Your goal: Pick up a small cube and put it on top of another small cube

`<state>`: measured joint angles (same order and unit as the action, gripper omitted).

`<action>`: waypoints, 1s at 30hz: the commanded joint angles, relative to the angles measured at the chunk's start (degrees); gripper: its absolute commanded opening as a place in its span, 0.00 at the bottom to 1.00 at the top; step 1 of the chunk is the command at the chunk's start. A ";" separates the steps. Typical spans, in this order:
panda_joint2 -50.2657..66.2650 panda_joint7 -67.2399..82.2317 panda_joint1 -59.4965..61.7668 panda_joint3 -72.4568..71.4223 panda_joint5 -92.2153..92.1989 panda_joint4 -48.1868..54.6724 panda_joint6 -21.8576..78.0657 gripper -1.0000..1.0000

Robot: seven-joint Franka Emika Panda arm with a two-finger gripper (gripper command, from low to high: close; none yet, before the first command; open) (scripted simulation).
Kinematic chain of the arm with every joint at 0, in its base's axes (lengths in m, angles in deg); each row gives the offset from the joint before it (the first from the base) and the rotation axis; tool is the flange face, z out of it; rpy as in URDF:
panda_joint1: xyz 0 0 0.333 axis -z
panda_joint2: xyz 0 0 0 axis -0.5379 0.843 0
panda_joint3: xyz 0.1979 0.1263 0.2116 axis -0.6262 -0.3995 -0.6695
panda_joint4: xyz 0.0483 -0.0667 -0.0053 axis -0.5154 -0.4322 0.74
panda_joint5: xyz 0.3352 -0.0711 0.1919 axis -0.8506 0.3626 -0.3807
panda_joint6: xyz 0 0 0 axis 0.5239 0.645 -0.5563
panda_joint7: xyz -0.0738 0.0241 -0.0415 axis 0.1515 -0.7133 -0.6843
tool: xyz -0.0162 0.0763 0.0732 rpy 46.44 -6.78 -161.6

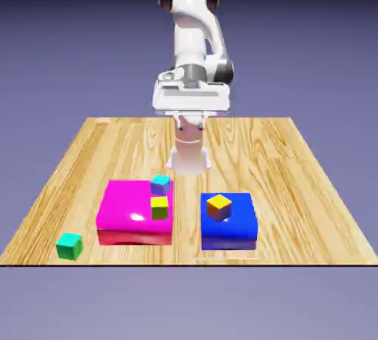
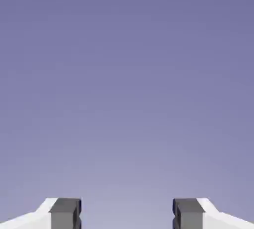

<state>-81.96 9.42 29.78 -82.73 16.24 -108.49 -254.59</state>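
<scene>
The grey-tipped two-finger gripper (image 2: 127,214) is spread with nothing between its tips. Beyond the flat glossy magenta block (image 1: 124,213), at its seven o'clock in the exterior view, the small teal-green cube (image 1: 69,246) sits near the front edge of the pale wooden table (image 1: 295,184). Probably light and stiff, it wants a square pinch across opposite side faces; open wood at twelve leaves room.

Exterior view high in front, facing arm and whole table; hand view toward bare backdrop, only backdrop shared
</scene>
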 commanded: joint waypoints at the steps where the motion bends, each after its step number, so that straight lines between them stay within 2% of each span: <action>1: -1.10 1.89 -1.72 1.89 0.05 2.08 1.76 0.50; 30: -33.01 56.68 -51.47 56.59 1.60 62.30 52.75 0.50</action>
<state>-114.97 66.10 -21.69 -26.14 17.84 -46.19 -201.84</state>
